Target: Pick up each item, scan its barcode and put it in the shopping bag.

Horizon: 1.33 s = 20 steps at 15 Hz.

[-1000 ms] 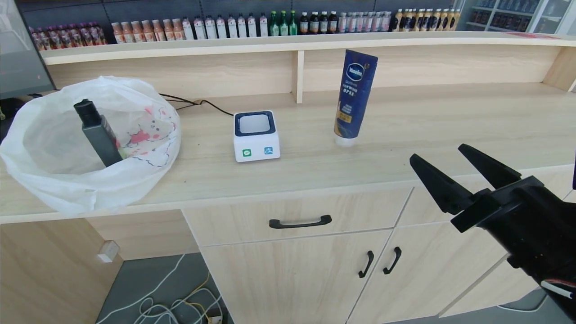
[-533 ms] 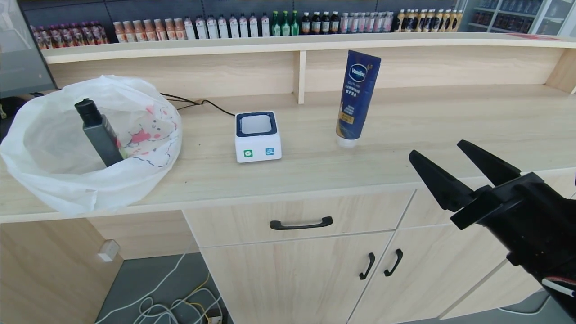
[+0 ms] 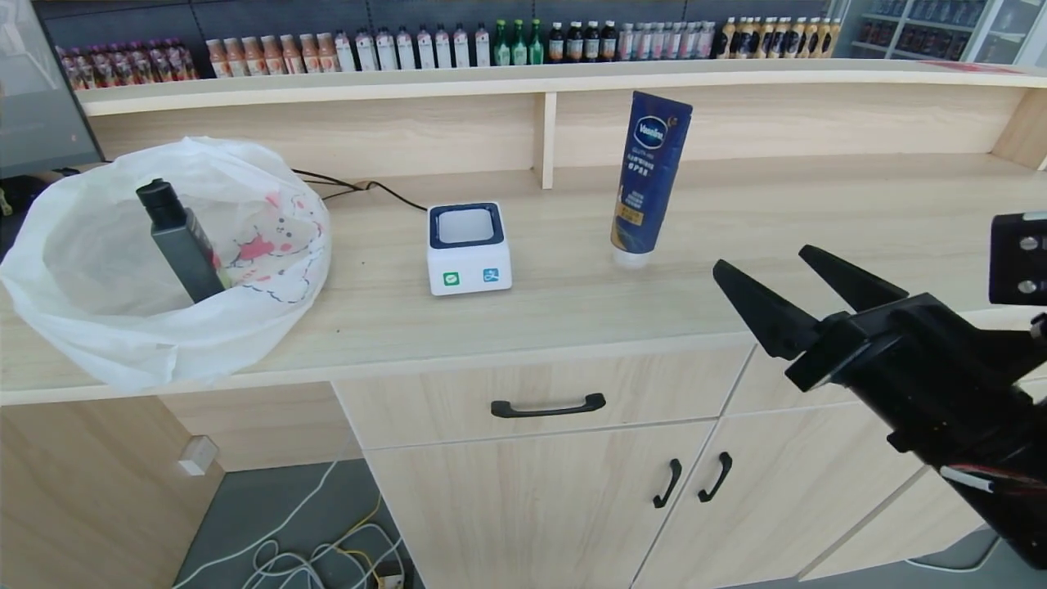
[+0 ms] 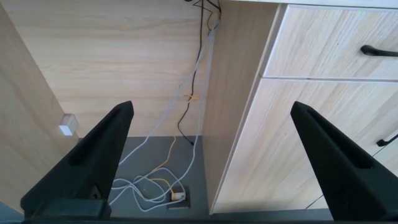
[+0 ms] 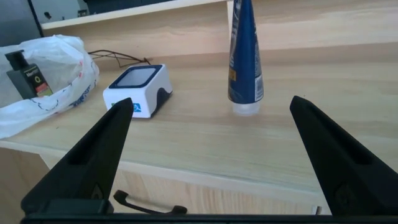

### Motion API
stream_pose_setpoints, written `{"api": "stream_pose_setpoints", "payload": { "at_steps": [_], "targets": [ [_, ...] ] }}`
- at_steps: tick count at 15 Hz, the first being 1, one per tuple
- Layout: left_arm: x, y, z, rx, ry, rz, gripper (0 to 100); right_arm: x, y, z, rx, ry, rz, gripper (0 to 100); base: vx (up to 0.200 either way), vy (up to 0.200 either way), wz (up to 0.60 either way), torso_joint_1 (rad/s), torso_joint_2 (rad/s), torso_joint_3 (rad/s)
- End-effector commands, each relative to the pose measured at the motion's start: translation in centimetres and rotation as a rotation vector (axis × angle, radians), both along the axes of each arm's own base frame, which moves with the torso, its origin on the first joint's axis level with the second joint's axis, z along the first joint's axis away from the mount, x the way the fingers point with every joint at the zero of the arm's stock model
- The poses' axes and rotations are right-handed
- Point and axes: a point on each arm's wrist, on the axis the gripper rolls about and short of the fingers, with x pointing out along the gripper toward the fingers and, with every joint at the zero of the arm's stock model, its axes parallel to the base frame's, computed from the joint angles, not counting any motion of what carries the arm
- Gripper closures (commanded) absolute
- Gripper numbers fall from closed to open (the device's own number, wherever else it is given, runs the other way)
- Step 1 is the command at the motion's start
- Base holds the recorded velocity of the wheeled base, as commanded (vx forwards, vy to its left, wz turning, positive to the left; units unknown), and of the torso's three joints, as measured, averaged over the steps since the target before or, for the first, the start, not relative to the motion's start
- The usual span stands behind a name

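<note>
A blue lotion tube (image 3: 646, 175) stands cap-down on the wooden counter (image 3: 572, 303), right of the white barcode scanner (image 3: 467, 247); both also show in the right wrist view as the tube (image 5: 245, 56) and the scanner (image 5: 138, 90). At the counter's left end sits the white shopping bag (image 3: 98, 278) with a dark grey bottle (image 3: 178, 240) leaning inside it. My right gripper (image 3: 765, 274) is open and empty, over the counter's front edge, to the right of the tube and nearer to me. My left gripper (image 4: 211, 118) hangs open below the counter, facing the cabinet side and floor cables.
A raised back shelf (image 3: 540, 78) with a vertical divider (image 3: 543, 139) runs behind the counter, and a row of drink bottles (image 3: 458, 45) lines the wall beyond. Black cables (image 3: 343, 188) trail behind the scanner. Drawer and cabinet doors (image 3: 548, 405) lie beneath.
My right gripper has moved left and slightly forward toward the lotion tube, still open. The tube, scanner and bag have stayed where they were.
</note>
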Motion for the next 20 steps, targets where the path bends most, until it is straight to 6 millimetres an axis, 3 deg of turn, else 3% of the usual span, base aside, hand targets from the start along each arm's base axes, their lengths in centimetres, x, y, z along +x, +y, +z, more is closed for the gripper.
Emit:
{"api": "stream_pose_setpoints", "payload": {
  "at_steps": [1, 5, 8, 14, 20],
  "targets": [
    [0.0, 0.0, 0.0, -0.001, 0.0, 0.0, 0, 1.9, 0.4, 2.4, 0.008, 0.009, -0.005, 0, 0.0, 0.0, 0.0, 0.0, 0.0, 0.0],
    [0.0, 0.0, 0.0, 0.001, 0.0, 0.0, 0, 5.7, -1.8, 5.4, -0.081, 0.085, -0.007, 0, 0.0, 0.0, 0.0, 0.0, 0.0, 0.0],
    [0.0, 0.0, 0.0, -0.001, 0.0, 0.0, 0, 7.4, -2.3, 6.2, -0.109, 0.123, 0.008, 0, 0.0, 0.0, 0.0, 0.0, 0.0, 0.0],
    [0.0, 0.0, 0.0, -0.001, 0.0, 0.0, 0, 10.2, -1.1, 6.6, -0.108, 0.108, 0.017, 0, 0.0, 0.0, 0.0, 0.0, 0.0, 0.0],
    [0.0, 0.0, 0.0, 0.001, 0.0, 0.0, 0, 13.5, 0.6, 5.7, -0.117, 0.115, 0.029, 0, 0.0, 0.0, 0.0, 0.0, 0.0, 0.0]
  ]
}}
